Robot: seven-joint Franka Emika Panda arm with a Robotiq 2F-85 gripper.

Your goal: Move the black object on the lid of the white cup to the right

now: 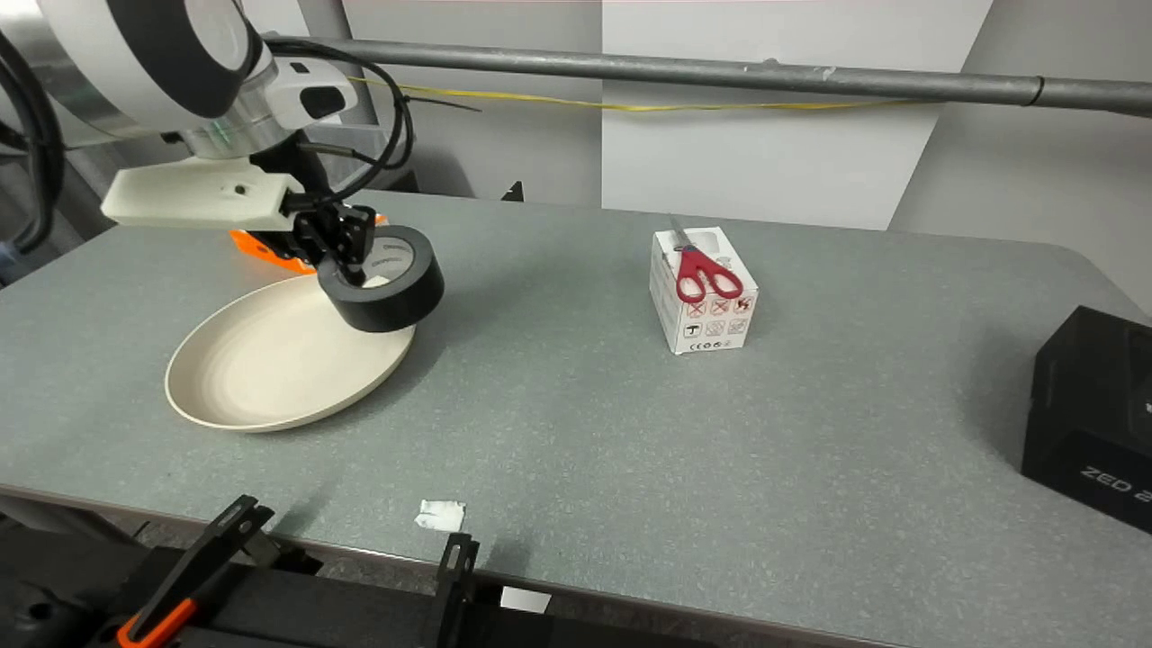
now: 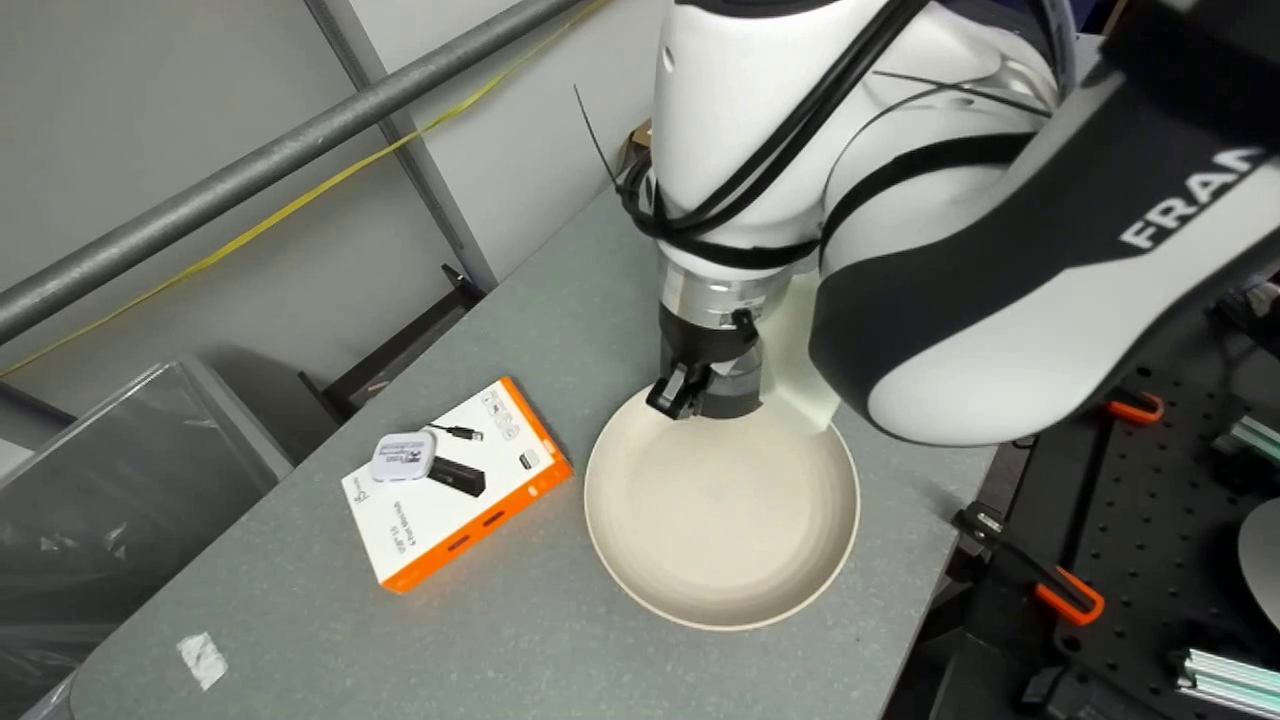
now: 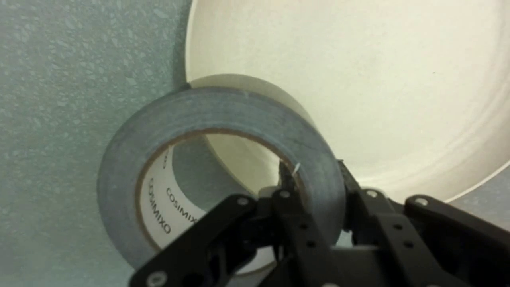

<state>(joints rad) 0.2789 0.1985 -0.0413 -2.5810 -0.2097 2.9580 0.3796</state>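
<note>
The black object is a black tape roll [image 1: 387, 310] with a hollow centre. It fills the lower middle of the wrist view [image 3: 239, 105]. My gripper [image 1: 355, 265] is shut on the roll's wall, one finger inside the ring and one outside, as the wrist view [image 3: 312, 171] shows. The roll is held tilted above the rim of the cream plate [image 1: 270, 360], partly over the table. How high it is I cannot tell exactly. In an exterior view the gripper [image 2: 680, 395] stands over the plate's far side [image 2: 725, 520] and mostly hides the roll. No white cup shows.
A white box [image 1: 711, 324] carries red scissors [image 1: 706, 274]. A large black box [image 1: 1093, 405] stands at the table's right end. An orange and white box [image 2: 455, 490] with a small white case on it lies beside the plate. Clamps [image 1: 225, 540] sit along the front edge.
</note>
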